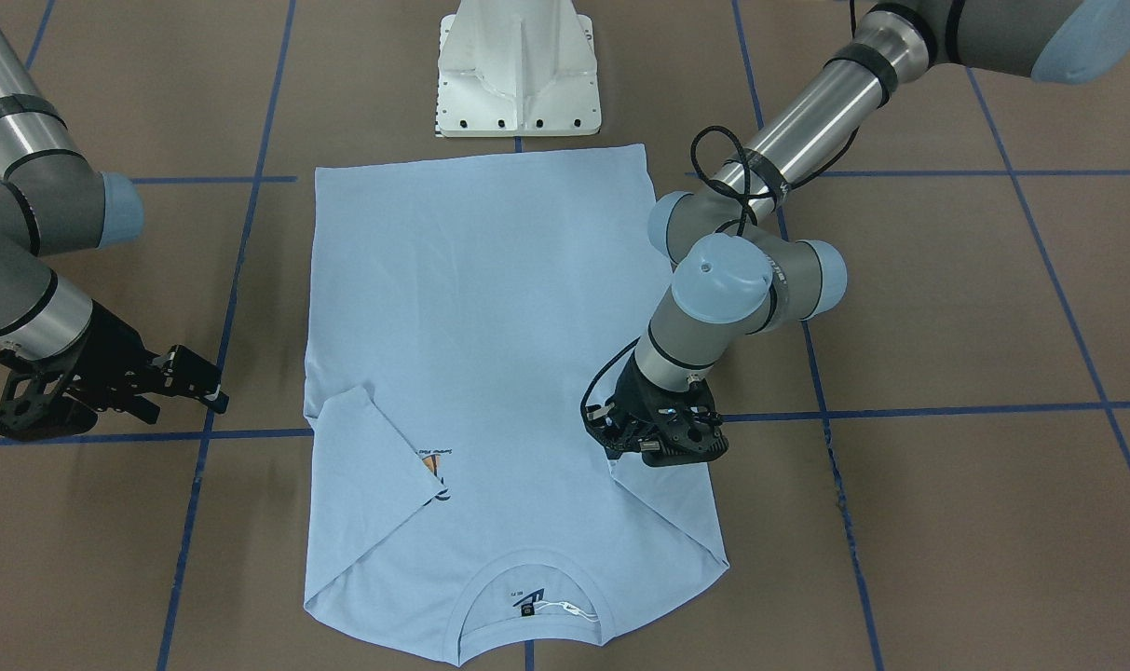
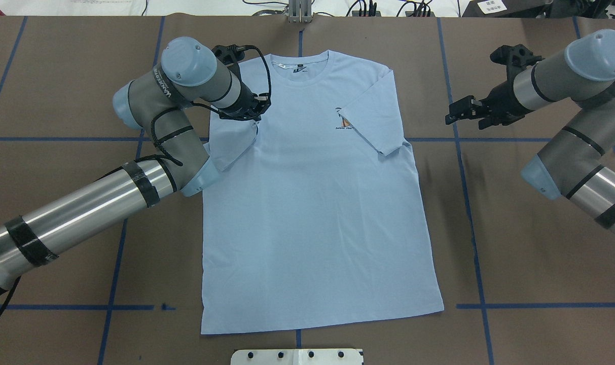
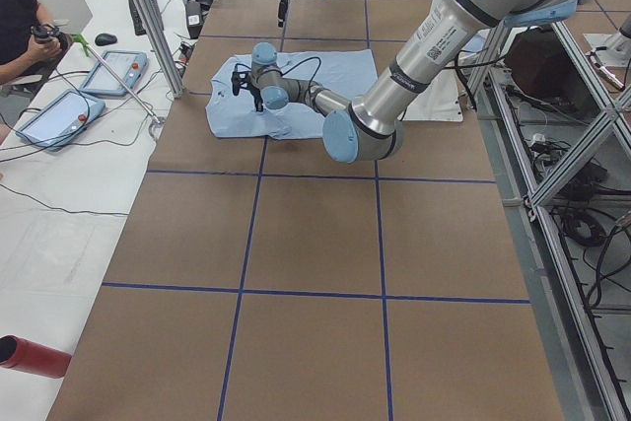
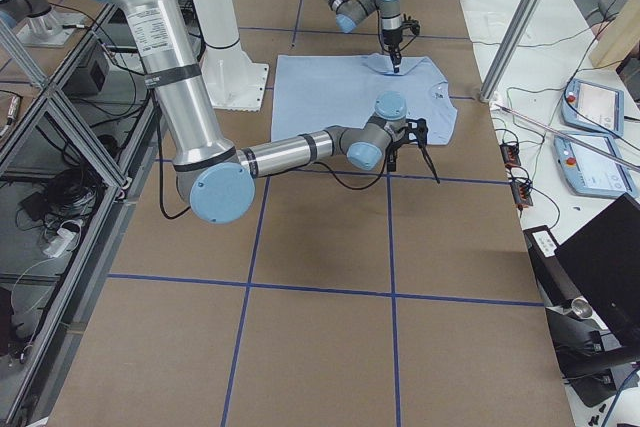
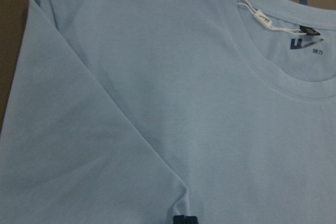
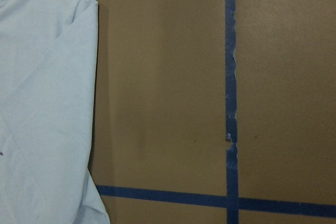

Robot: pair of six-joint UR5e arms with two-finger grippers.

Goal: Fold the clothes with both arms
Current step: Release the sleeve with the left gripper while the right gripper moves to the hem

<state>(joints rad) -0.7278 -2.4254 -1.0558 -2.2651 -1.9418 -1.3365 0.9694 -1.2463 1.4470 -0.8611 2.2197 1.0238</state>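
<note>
Pale blue T-shirt (image 2: pixel 312 213): lying flat and chest up on the brown counter (image 2: pixel 515 228), collar (image 2: pixel 302 71) at the far end, hem near the robot's base.
Right sleeve (image 2: pixel 375 121): already lying folded inward across the chest, partly covering the palm print (image 2: pixel 344 121).
Left sleeve (image 2: pixel 228 147): already folded inward across the chest.
Left end effector (image 2: pixel 244 112): reaching down at this folded sleeve's inner corner, on the chest; in the wrist view its tips are sitting almost together, apparently pinching the cloth.
Right end effector (image 2: pixel 464 112): hanging open over bare counter, well right of the shirt.
Doing it well: letting go of the sleeve, which already mirrors the right fold, without dragging the body.
</note>
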